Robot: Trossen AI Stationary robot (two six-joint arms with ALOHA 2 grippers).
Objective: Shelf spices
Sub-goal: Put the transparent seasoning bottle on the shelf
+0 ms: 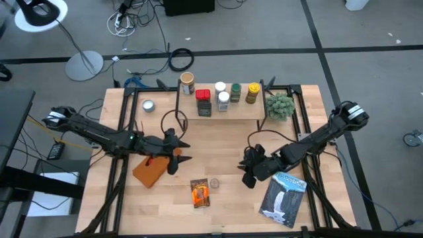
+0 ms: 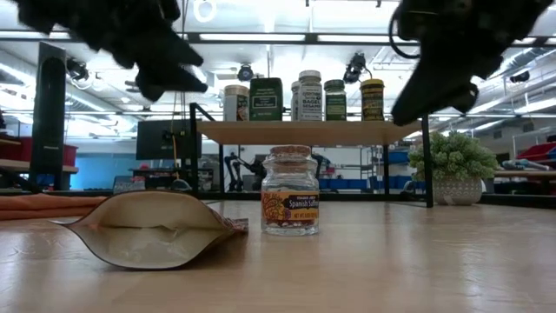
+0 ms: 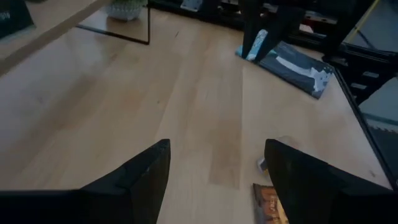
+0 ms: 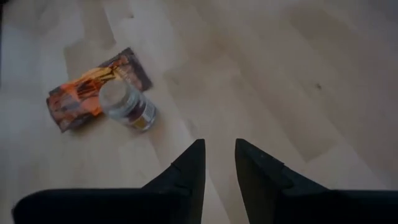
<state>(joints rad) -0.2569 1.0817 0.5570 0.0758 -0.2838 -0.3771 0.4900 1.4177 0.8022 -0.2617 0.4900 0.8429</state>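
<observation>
With its fingers nearly closed on nothing, the right gripper (image 1: pixel 250 173) could topple the small cork-topped jar (image 1: pixel 213 183) standing against the orange packet (image 1: pixel 200 193) unless it reopens, the left gripper (image 1: pixel 177 157) hovering open, the shelf (image 1: pixel 221 112) well apart

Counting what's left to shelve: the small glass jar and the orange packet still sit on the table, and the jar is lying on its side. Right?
Not quite. The small glass jar stands upright, cork on top, as the low view shows. The rest holds: it and the orange packet sit on the table, not on the shelf.
</observation>
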